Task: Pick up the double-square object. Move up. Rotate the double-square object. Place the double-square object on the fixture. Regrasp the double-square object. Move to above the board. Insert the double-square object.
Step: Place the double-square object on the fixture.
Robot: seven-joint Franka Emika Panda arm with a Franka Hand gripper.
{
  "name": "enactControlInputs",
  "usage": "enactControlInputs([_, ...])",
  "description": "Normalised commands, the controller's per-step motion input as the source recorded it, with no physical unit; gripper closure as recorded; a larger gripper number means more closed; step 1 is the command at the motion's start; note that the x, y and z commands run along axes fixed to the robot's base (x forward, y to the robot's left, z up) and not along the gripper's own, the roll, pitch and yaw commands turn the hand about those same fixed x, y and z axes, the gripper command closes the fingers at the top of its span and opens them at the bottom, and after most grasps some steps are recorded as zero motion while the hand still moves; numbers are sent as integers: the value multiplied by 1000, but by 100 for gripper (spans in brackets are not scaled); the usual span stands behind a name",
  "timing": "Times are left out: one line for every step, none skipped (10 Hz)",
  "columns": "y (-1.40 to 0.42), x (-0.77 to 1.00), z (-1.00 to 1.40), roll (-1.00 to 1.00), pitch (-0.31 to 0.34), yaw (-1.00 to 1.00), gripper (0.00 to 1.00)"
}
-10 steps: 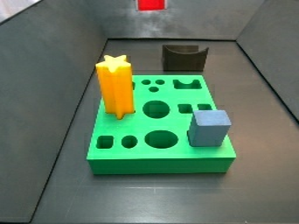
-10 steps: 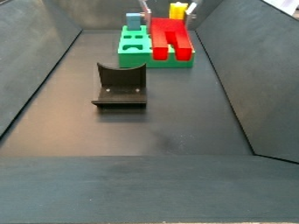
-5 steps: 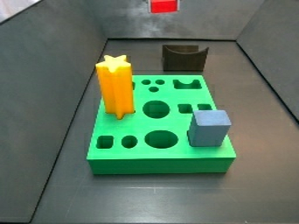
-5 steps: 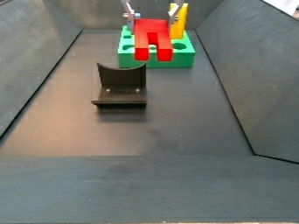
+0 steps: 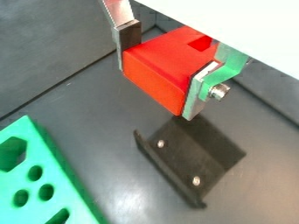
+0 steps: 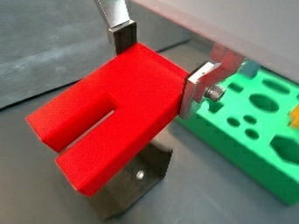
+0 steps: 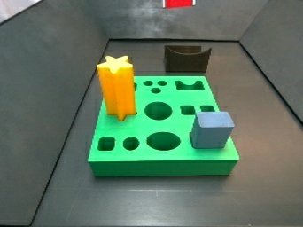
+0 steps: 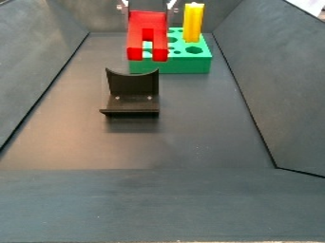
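The glossy red double-square object (image 6: pixel 111 118), a forked block with a slot between its two prongs, hangs in the air clamped between the flat silver fingers (image 5: pixel 121 31) of the gripper (image 5: pixel 163 54), which closes on its upper end. Both wrist views show it held above the dark grey, nearly black fixture (image 5: pixel 191 157) on the floor, apart from it. In a side view the block (image 8: pixel 147 37) hangs between the fixture (image 8: pixel 129 93) and the bright green board (image 8: pixel 187 59), on which stand a tall yellow-orange star prism (image 7: pixel 116 86) and a grey-blue cube (image 7: pixel 213 129).

We count one gripper (image 5: pixel 163 74) aloft, one red block (image 8: pixel 146 36), one fixture (image 8: pixel 129 92), one board (image 7: pixel 162 124), one star (image 7: pixel 116 86), one cube (image 7: pixel 213 129)
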Motion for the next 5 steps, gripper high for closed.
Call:
enactControlInputs([29,608,21,-1000,43,-138,100])
enactControlInputs([40,495,9,-1000,59,-139,100])
enactControlInputs([44,450,-1,-1000,63,-142,100])
enactControlInputs([46,363,-13,-1000,67,-148,100])
enactControlInputs([46,295,-15,-1000,71,-158,100])
